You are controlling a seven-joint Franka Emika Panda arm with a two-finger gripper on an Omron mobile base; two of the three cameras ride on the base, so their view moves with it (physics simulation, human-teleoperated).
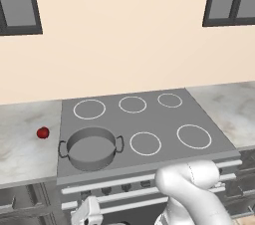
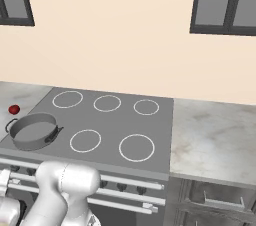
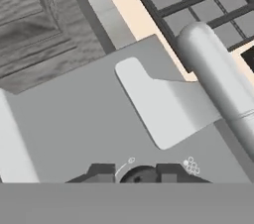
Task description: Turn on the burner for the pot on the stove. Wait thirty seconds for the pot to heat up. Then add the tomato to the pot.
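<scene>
Grey stove (image 1: 164, 119) (5 rings) between marble counters (image 1: 22, 144); fingers (image 3: 135, 172) clenched on knob (image 3: 140, 175).

The stove (image 1: 149, 119) top lay open above five bare rings, with only the pot (image 1: 91, 148) standing at its front left corner, while the tomato (image 1: 43, 132) sat on the counter (image 1: 25, 149) just left, unobstructed from above.

From behind the arm on its left, we look forward and down over the flat grey ring-marked stove (image 1: 149, 119); from its right we see the same cooktop, low grey metal pot (image 2: 33, 131) and small red tomato (image 2: 14, 109). Our hand camera sits very close against the stove's front panel.
</scene>
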